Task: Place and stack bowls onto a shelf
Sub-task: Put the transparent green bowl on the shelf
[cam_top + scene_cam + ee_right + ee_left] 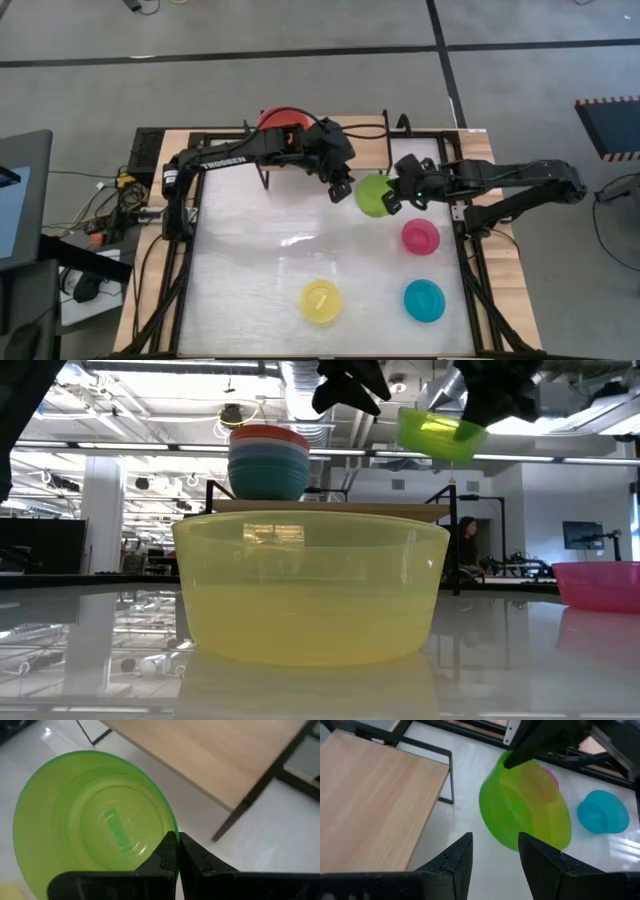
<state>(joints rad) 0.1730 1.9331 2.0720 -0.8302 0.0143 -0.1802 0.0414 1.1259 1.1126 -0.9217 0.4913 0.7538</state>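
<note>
A lime green bowl [370, 196] hangs in the air just in front of the shelf's right end, held by my right gripper [178, 851], which is shut on it. It also shows in the low view [438, 432] and the left wrist view [525, 810]. My left gripper [492, 852] is open and empty, above the shelf's right end [370, 795], its fingers short of the green bowl. A stack of bowls with a red one on top [268, 460] stands on the shelf's left part. Yellow [321, 301], cyan [424, 300] and pink [420, 237] bowls rest on the table. My right gripper pinches the green bowl's rim [171, 827] on the side toward the table's right, one finger inside the bowl and one outside. The fingers come slanting from the table's right. The bowl is lifted clear of table and shelf, tilted, its inside facing up.
The shelf's wooden top [210, 755] is bare to the right of the stack. The yellow bowl [310, 585] stands near the table's front edge. A black frame [190, 250] runs along the table's sides. A person [466, 540] sits far behind the table.
</note>
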